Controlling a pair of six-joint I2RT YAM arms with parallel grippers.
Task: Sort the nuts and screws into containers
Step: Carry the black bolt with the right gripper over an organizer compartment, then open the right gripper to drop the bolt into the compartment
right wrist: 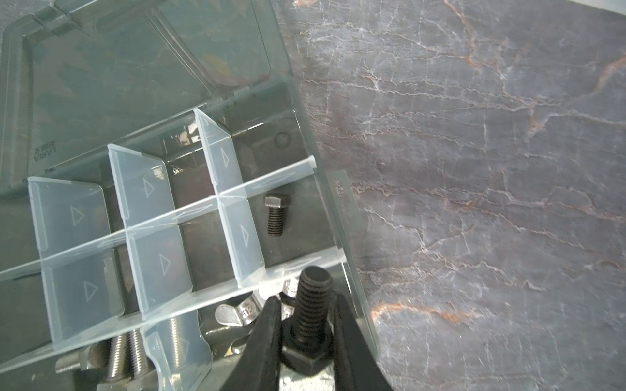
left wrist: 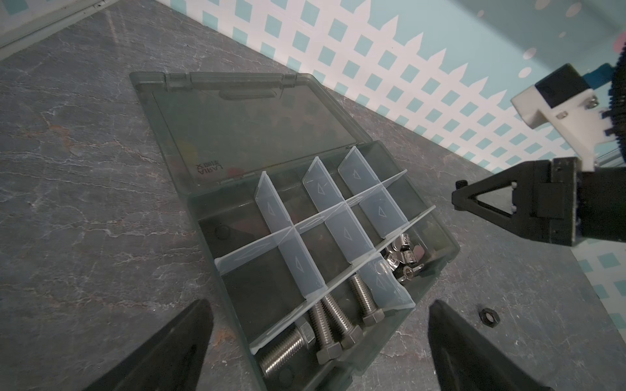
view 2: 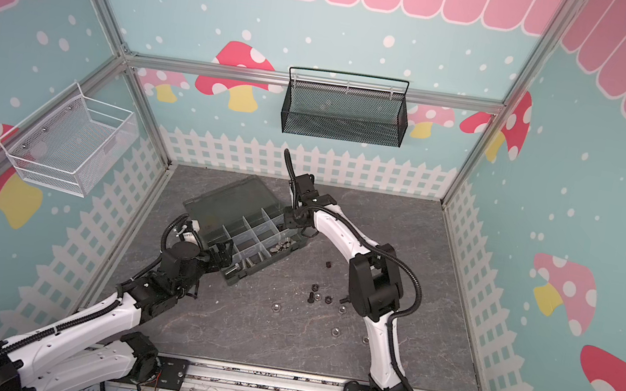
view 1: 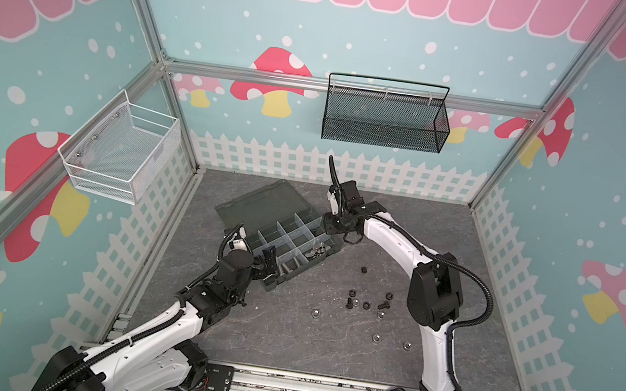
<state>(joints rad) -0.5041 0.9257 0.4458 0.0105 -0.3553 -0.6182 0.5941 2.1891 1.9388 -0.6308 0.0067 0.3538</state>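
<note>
The dark grey organiser box (view 1: 302,270) lies open left of centre in both top views, its lid (view 1: 268,202) flat behind it. My right gripper (right wrist: 306,299) is shut on a black screw (right wrist: 311,291), shaft pointing out, above the box's right end (right wrist: 354,267). Another black screw (right wrist: 274,215) lies in an end compartment. Silver screws (left wrist: 333,316) fill a near compartment, with silver winged nuts (left wrist: 403,257) beside them. My left gripper (left wrist: 318,304) hangs open over the box's near left end, holding nothing. Loose black screws and nuts (view 1: 367,297) and silver nuts (view 1: 377,337) lie on the table.
A white wire basket (view 1: 121,147) hangs on the left wall and a black mesh basket (view 1: 384,114) on the back wall. A loose black nut (left wrist: 487,316) lies just right of the box. The right arm's elbow (view 1: 436,290) stands over the scattered parts.
</note>
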